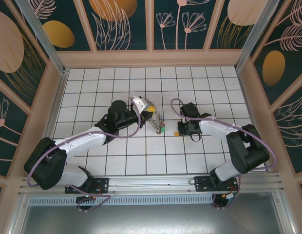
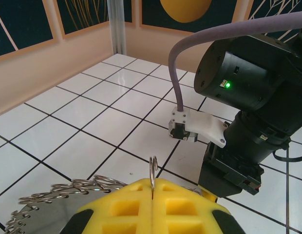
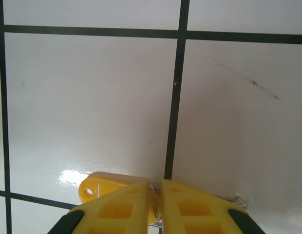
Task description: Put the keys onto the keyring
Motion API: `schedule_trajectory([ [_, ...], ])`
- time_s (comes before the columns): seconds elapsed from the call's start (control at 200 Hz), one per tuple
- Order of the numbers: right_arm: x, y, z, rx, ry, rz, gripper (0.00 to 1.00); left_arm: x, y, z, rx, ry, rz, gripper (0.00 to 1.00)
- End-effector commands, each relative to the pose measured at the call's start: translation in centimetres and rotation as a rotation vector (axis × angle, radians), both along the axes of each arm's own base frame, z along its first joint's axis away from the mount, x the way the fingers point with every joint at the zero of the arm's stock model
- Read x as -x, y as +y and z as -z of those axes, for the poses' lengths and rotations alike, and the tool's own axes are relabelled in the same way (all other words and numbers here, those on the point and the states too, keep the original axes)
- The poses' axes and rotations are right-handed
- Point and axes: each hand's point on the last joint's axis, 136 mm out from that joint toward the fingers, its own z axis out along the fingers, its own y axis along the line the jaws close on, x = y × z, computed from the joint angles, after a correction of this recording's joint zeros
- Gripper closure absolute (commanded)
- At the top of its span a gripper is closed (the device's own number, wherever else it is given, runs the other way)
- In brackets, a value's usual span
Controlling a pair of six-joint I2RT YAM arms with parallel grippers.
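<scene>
We see the left arm (image 1: 68, 146) stretch from the near left corner of the tiled table (image 1: 92, 87) toward its middle. There the left gripper (image 1: 149, 110) has its yellow pads (image 2: 126, 200) pressed together on the thin wire of the keyring (image 2: 152, 168), which stands edge-on between them. The bunch of keys (image 1: 157, 125) threaded on the ring sits just right of that gripper, around the table's middle. In the left wrist view their small loops fan out at the lower left. Just right of the bunch and apart from it, the right gripper (image 1: 183, 129) points down at the tiles, a little right of centre. Its fingers (image 3: 199, 204) stand nearly together, with a sliver of silvery metal between them. This is the yellow-tagged key (image 3: 98, 187), whose tag lies flat on a tile against the left finger.
</scene>
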Motion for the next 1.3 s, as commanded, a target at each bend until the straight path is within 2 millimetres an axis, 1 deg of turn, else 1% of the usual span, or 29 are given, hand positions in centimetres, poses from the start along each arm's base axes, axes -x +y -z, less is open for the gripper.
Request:
schedule_trajectory([
  [0.0,-0.27,-0.20,-0.32,0.012,-0.015,0.014,0.87,0.09,-0.18,-2.84,0.065,-0.069,0.002,1.00],
  [0.315,0.03,-0.46,0.14,0.031,0.006,0.013,0.86,0.06,-0.28,-2.67,0.064,-0.063,0.006,1.00],
  [0.5,-0.02,-0.32,0.21,0.028,0.009,0.007,0.83,0.09,-0.29,-2.71,0.064,-0.064,0.006,1.00],
  [0.661,0.02,-0.24,0.25,0.026,0.013,0.001,0.84,0.02,-0.33,-2.77,0.064,-0.064,0.005,1.00],
  [0.851,0.12,-0.37,0.22,0.031,0.014,0.004,0.87,0.00,-0.39,-2.66,0.062,-0.062,0.008,1.00],
  [0.951,0.17,-0.45,0.22,0.035,0.015,0.002,0.88,0.01,-0.36,-2.62,0.063,-0.061,0.007,1.00],
  [1.111,0.26,-0.40,0.26,0.037,0.023,-0.005,0.85,0.01,-0.39,-2.66,0.063,-0.061,0.007,1.00],
  [1.296,0.31,-0.19,0.29,0.031,0.030,-0.016,0.84,-0.04,-0.51,-2.64,0.064,-0.059,0.011,1.00],
])
